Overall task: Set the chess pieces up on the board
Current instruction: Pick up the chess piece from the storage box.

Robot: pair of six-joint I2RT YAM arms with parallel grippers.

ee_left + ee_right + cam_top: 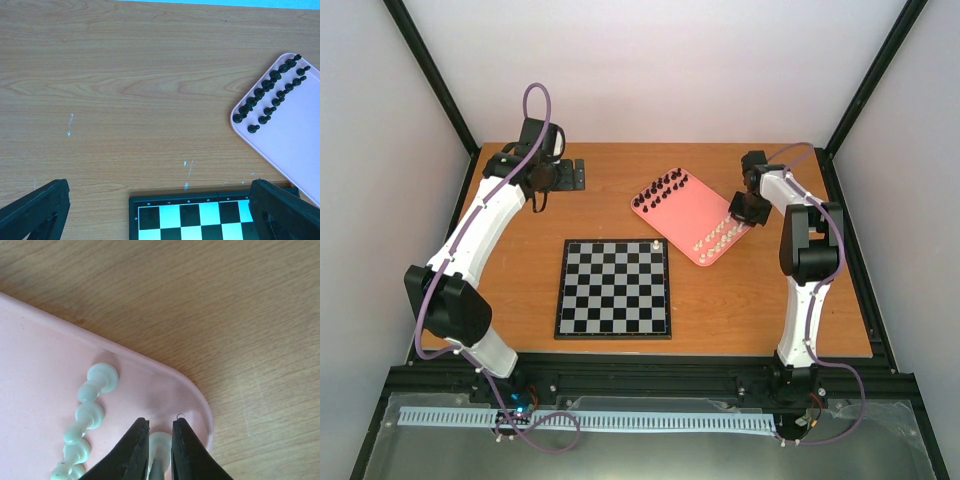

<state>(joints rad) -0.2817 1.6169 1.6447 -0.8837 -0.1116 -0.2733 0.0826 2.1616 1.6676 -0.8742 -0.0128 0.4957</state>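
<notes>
While right gripper [160,421] straddles a white piece [160,442] at frame btm (clamped or not: can't tell), skewed lift could topple adj. pieces [90,412].

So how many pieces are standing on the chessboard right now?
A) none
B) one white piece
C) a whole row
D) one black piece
B: a single white piece stands at the far right corner of the board; the others are on the pink tray.
</notes>
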